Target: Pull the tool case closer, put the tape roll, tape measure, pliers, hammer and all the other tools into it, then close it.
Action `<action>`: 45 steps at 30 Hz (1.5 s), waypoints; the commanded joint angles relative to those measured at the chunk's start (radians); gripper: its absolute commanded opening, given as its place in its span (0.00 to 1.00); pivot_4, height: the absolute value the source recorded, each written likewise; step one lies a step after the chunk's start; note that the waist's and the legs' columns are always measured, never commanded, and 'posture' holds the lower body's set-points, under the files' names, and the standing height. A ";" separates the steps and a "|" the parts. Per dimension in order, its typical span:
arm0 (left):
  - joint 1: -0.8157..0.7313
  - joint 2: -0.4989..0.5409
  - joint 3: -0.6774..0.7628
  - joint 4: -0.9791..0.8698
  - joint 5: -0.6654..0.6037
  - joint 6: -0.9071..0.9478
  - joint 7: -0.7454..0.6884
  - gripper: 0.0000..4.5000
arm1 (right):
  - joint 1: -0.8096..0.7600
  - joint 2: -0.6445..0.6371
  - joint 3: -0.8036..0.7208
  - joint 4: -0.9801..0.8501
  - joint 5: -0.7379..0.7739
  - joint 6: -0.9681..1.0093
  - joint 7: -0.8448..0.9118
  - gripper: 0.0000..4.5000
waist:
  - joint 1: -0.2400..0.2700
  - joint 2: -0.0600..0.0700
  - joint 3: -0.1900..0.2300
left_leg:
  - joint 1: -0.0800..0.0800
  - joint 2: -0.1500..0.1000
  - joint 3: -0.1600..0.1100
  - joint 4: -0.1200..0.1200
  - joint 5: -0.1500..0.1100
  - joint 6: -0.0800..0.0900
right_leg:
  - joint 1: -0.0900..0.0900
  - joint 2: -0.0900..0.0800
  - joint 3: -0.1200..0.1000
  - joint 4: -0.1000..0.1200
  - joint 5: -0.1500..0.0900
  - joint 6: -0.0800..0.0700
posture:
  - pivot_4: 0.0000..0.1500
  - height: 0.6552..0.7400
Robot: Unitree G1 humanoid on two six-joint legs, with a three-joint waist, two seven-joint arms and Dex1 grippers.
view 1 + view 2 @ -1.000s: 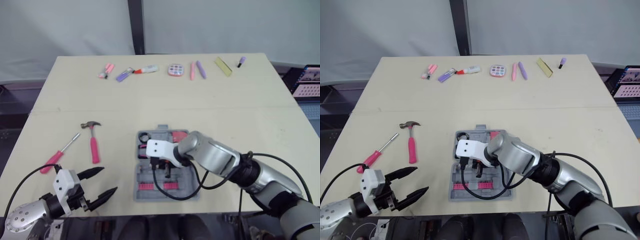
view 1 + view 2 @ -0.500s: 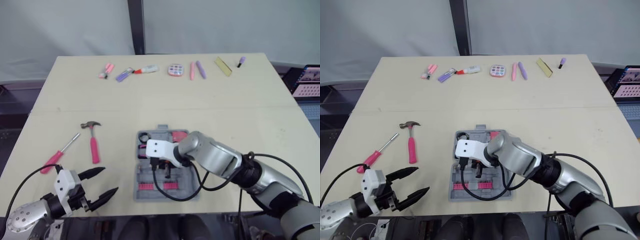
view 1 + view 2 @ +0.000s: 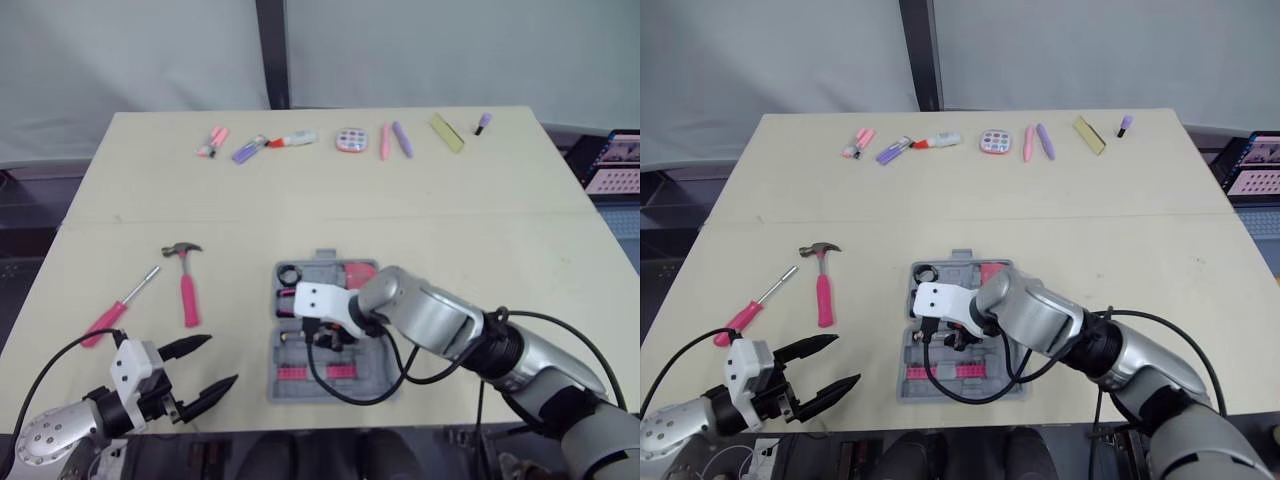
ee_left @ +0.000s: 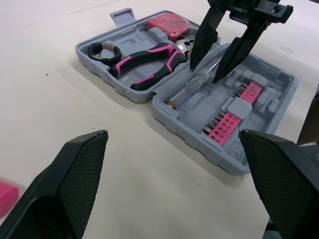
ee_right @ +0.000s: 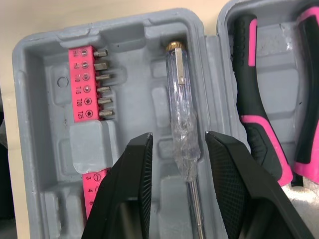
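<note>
- The right gripper [image 5: 179, 137] is hovering inside the open tool case [image 4: 199, 142], holding its fingers [image 5: 132, 189] apart. They are straddling a clear-handled tester screwdriver [image 5: 180, 124] and gripping nothing.
- The tester is lying along its moulded slot in the case's near half, beside the pink bit strips [image 5: 82, 82].
- The pliers [image 4: 149, 62], tape roll [image 4: 102, 50] and pink tape measure [image 4: 167, 25] are sitting in the case's far half.
- The left gripper [image 3: 215, 362] is waiting open and empty, low over the bench [image 3: 450, 220], left of the case.
- The hammer [image 3: 185, 285] and a pink-handled screwdriver [image 3: 115, 310] are lying on the bench well left of the case.
- Judging by this, the tester's placing is finishing. The next move is calling for the right gripper to move over to the pliers and for the left gripper to keep waiting.
</note>
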 commanded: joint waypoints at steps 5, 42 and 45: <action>0.004 -0.005 -0.003 -0.029 -0.003 -0.008 0.006 1.00 | 0.064 -0.047 -0.180 -0.113 0.066 -0.059 0.004 0.27 | 0.001 -0.001 0.000 | 0.000 0.000 0.000 0.000 0.000 0.000 | 0.000 0.000 0.000 0.000 0.000 0.000 | 1.00 1.00; -0.028 0.006 -0.008 -0.052 -0.006 0.033 0.027 1.00 | 0.455 0.039 -0.367 0.202 -0.003 -0.765 0.082 0.01 | 0.002 -0.002 0.000 | 0.000 0.000 0.001 0.000 0.000 0.000 | 0.002 0.001 -0.008 -0.001 0.000 0.000 | 1.00 1.00; -0.024 0.006 -0.007 -0.055 -0.007 0.032 0.026 1.00 | 0.460 0.040 -0.365 0.204 -0.013 -0.772 0.087 0.01 | 0.002 -0.002 0.000 | 0.000 0.000 0.001 0.001 0.000 0.000 | 0.002 0.001 -0.008 -0.001 0.000 0.000 | 1.00 1.00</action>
